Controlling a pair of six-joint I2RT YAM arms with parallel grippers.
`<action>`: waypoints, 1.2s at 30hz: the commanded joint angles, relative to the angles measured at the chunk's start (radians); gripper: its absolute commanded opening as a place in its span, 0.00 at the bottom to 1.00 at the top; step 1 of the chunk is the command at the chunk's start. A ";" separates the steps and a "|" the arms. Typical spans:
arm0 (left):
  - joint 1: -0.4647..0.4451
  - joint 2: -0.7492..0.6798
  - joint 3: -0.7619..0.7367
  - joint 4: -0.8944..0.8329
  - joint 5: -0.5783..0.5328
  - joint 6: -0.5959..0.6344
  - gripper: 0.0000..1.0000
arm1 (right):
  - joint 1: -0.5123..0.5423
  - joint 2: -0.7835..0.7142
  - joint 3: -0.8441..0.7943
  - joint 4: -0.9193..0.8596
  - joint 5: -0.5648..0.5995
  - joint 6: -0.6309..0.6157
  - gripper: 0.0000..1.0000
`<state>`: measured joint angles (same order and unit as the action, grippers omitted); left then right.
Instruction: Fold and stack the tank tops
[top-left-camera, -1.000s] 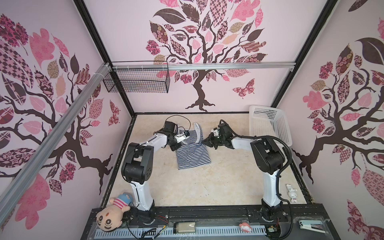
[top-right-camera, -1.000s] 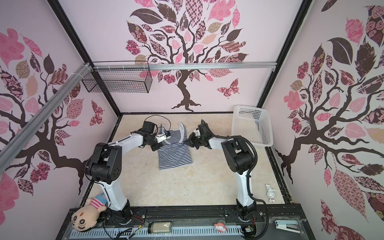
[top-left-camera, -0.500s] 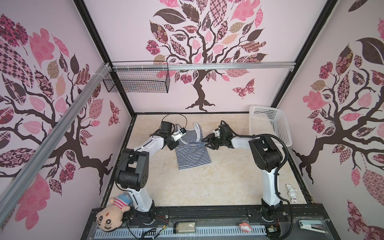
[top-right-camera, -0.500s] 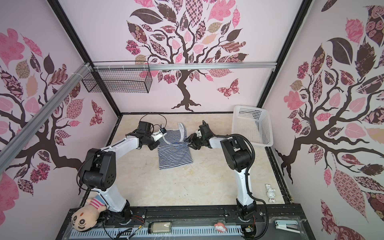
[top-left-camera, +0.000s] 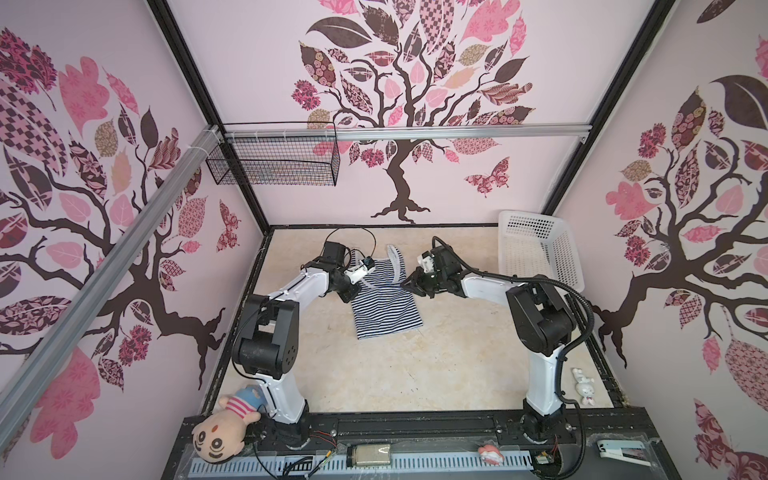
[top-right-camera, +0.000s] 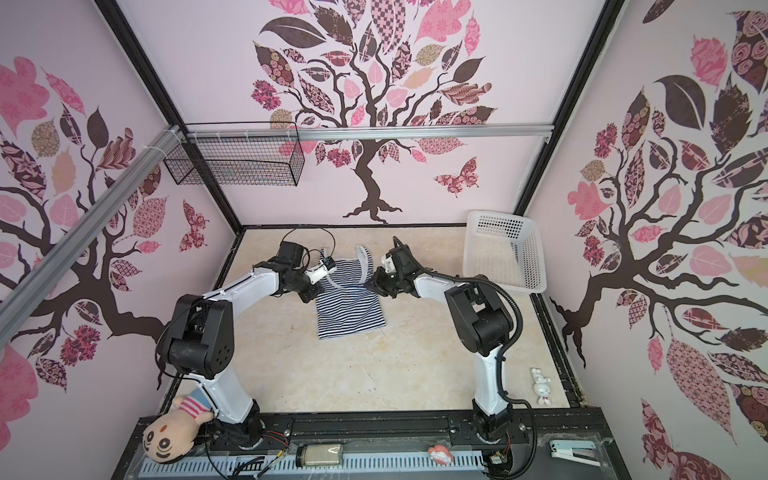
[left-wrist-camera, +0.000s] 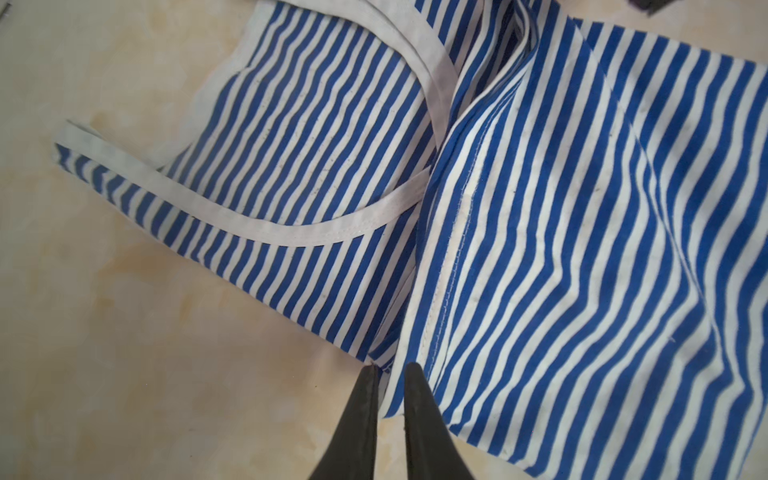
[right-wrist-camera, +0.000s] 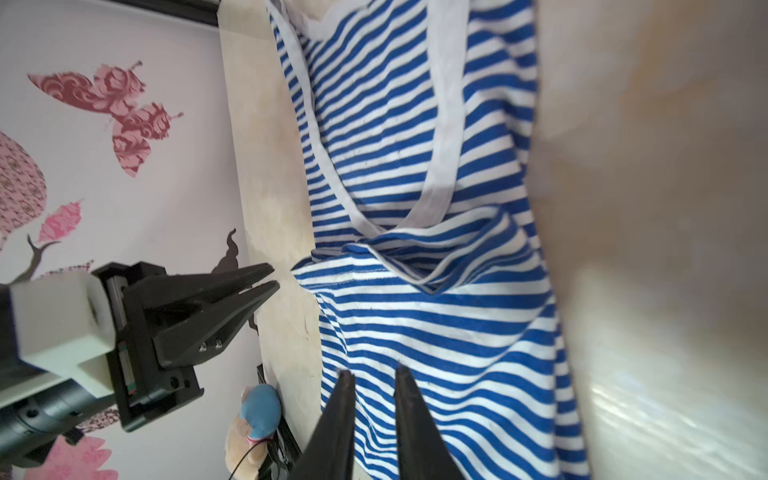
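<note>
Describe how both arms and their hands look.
The left arm and right arm have white shells with bulky black joints. The left hand and right hand are black, each with two tapered fingers. A black corrugated hose runs along the right arm; a thin black cable loops at the left wrist.

Pink walls (top-left-camera: 249, 62) with tree decals (top-left-camera: 400, 178) enclose a beige marbled tabletop (top-left-camera: 415, 374); a black wire basket (top-left-camera: 272, 164) hangs from an aluminium rail (top-left-camera: 457, 132).
</note>
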<state>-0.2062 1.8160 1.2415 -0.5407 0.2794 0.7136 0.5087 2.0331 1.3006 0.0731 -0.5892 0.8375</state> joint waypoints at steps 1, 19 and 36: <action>0.004 0.066 0.069 -0.062 0.017 0.002 0.16 | 0.017 0.068 0.043 -0.017 -0.003 -0.023 0.19; 0.006 0.210 0.195 -0.041 -0.198 -0.096 0.22 | -0.024 -0.020 -0.093 0.033 0.046 -0.018 0.44; -0.145 -0.021 -0.014 -0.184 -0.003 -0.038 0.25 | 0.030 -0.213 -0.363 0.066 0.052 -0.020 0.45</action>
<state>-0.3576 1.7508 1.2476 -0.6495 0.2550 0.6399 0.5419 1.8038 0.9558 0.1226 -0.5274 0.8227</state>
